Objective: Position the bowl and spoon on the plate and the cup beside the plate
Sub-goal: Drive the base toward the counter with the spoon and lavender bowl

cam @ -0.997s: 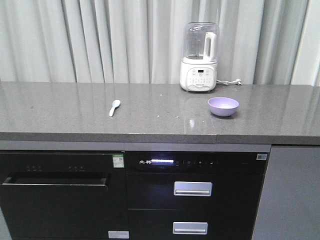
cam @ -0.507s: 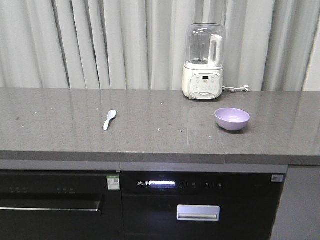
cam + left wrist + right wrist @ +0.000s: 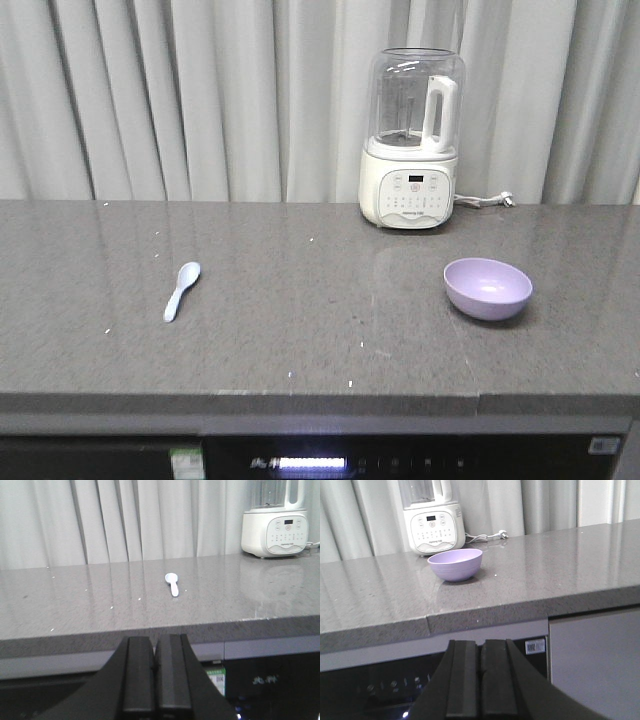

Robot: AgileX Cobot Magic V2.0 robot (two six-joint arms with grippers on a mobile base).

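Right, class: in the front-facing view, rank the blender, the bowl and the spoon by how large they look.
1. blender, clearly largest, though it stands farthest back.
2. bowl
3. spoon, smallest; it lies about as near the camera as the bowl, so that ranking is fair.

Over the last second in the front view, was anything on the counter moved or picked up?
Nothing was moved, grasped or released. Only the viewpoint changed: the front camera came closer to the counter, and the drawers below dropped out of view. The spoon, bowl and blender kept their layout. The left gripper and right gripper are shut and empty.
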